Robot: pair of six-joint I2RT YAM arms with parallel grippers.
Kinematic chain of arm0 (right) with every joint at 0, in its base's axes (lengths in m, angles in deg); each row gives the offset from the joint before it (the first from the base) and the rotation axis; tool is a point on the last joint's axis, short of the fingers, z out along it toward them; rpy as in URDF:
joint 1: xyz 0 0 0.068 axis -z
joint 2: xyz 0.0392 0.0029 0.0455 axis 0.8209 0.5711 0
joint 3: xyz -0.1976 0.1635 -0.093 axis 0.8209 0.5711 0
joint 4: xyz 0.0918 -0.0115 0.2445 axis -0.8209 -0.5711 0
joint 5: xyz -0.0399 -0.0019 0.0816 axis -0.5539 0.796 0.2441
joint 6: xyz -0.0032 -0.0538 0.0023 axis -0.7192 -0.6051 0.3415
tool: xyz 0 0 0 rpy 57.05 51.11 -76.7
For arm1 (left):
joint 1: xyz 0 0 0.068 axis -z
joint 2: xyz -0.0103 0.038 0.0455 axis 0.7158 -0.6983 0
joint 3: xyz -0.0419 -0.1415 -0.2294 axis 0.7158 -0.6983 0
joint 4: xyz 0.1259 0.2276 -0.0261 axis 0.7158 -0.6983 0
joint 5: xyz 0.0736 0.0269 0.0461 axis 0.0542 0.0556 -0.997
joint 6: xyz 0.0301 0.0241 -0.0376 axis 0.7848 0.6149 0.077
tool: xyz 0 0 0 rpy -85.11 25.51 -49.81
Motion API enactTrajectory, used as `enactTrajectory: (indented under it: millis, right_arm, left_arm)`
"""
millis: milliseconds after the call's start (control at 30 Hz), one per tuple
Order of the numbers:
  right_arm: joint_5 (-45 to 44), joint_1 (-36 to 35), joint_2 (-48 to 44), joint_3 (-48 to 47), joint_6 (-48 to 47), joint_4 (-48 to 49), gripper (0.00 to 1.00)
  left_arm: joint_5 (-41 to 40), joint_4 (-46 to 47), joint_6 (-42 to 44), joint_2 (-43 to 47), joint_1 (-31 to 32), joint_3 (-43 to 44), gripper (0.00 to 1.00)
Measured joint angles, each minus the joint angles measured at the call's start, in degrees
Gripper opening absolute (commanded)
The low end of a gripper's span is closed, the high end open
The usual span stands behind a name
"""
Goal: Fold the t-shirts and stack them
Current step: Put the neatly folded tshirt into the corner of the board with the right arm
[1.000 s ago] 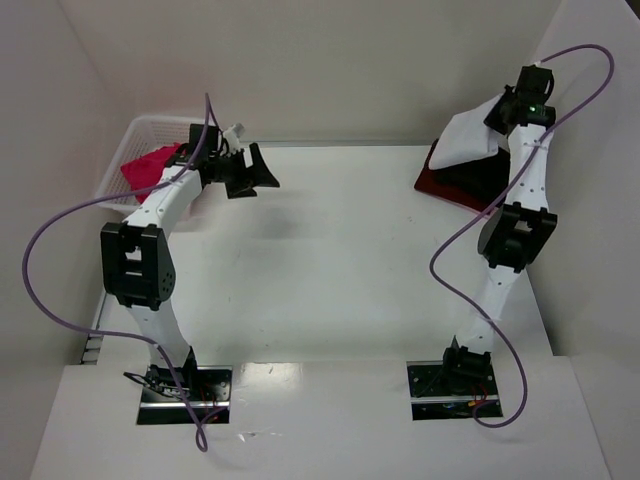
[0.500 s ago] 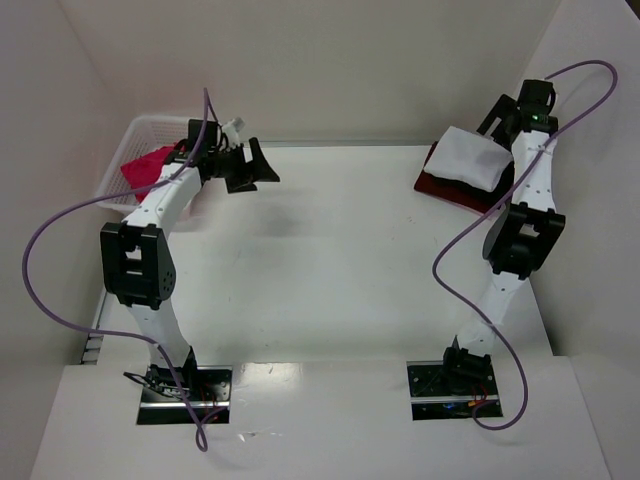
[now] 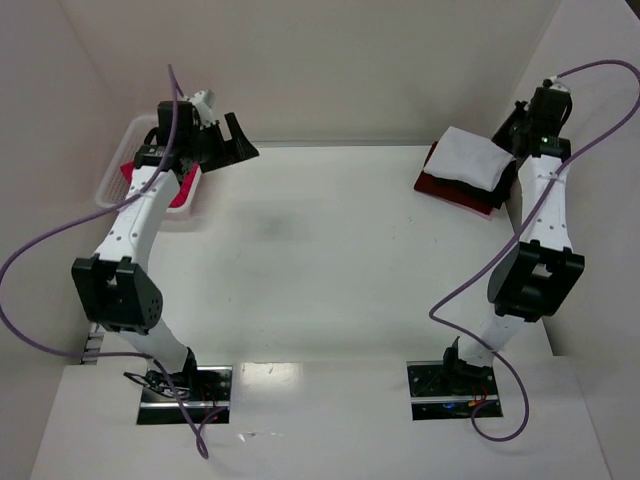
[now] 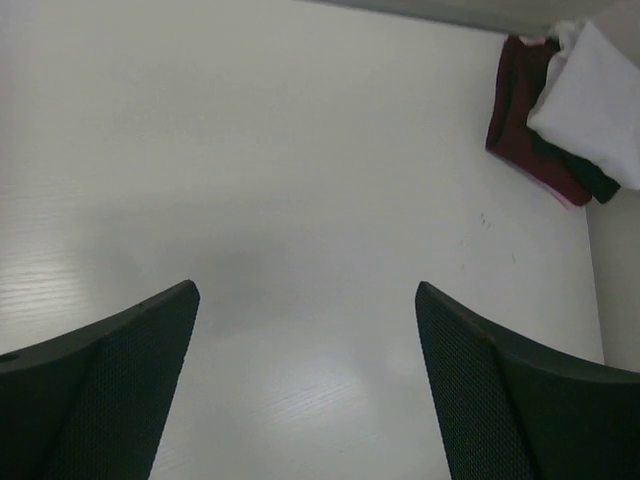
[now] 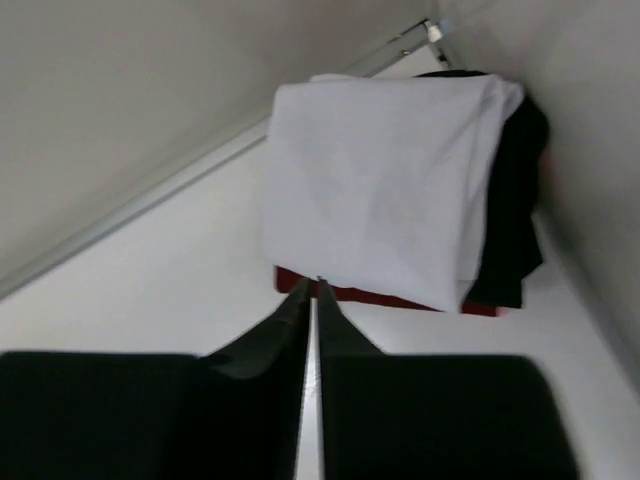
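1. Your left gripper (image 4: 305, 288): fingers (image 4: 100, 390) wide apart, empty, beside the lattice basket (image 3: 110, 185) holding the pink shirt (image 3: 184, 190).
2. Your right gripper (image 5: 312, 290): pressed together, empty.
3. The soft, folded white shirt (image 3: 475, 158) lies on the black shirt (image 5: 515, 180) and dark-red shirt (image 3: 440, 186), against the right wall.

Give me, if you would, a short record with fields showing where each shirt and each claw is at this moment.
top to bottom: white shirt, black shirt, dark red shirt
place: far right corner of the table
pink shirt: bunched in the basket, far left
left claw: open, empty, raised near the basket
right claw: shut, nothing seen in it, close to the white shirt
not yet stacked: pink shirt
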Motion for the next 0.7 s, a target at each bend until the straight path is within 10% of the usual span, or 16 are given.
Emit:
enactTrajectory:
  millis: [100,167,267,700]
  right_arm:
    - [1.51,-1.01,-4.07,8.66,1.53,3.69,0.03]
    - [3.58,-2.14,-6.27,14.40,2.45,4.94,0.68]
    - [7.52,-4.24,-7.96,20.26,2.99,6.01,0.99]
    - [12.87,-17.49,-23.02,40.48,8.20,10.27,1.00]
  left_arm:
    - [-6.67,0.22,0.07,6.25,-0.39,-0.90,0.99]
    - [-10.03,1.01,0.07,10.84,-0.90,-3.26,0.99]
    - [-12.87,1.18,-0.33,15.45,-2.97,-6.10,0.99]
    - [-12.35,-0.20,-0.48,17.86,-4.59,-18.62,0.99]
